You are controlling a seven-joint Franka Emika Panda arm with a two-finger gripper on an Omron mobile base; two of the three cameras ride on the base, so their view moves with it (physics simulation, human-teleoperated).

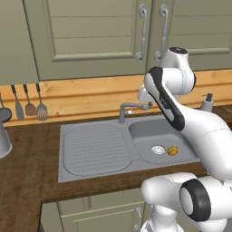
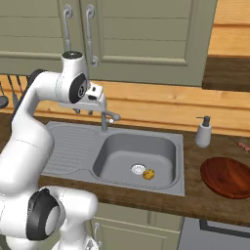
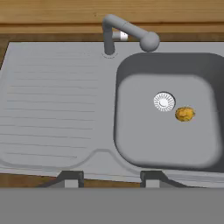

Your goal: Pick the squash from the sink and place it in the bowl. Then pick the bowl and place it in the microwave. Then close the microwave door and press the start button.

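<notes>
The squash (image 3: 185, 114) is a small lumpy yellow-orange lump on the floor of the sink (image 3: 52, 109) basin, just right of the round metal drain ring (image 3: 164, 101). It also shows in both base views (image 1: 172, 150) (image 2: 149, 174). My gripper (image 3: 111, 179) hangs high above the sink, left of the basin, open with nothing between its fingers (image 3: 72, 178). From the right base view the gripper (image 2: 83, 111) sits beside the faucet (image 2: 108, 117). The reddish-brown bowl (image 2: 227, 177) rests on the counter right of the sink. The microwave and its door are out of view.
A soap dispenser (image 2: 203, 133) stands behind the sink's right corner. Utensils (image 1: 29, 106) hang on the wooden backsplash at the left, near a grey vessel (image 1: 2, 136). Green cabinet doors (image 1: 90, 36) hang overhead. The curved faucet spout (image 3: 131, 33) reaches over the basin's back edge.
</notes>
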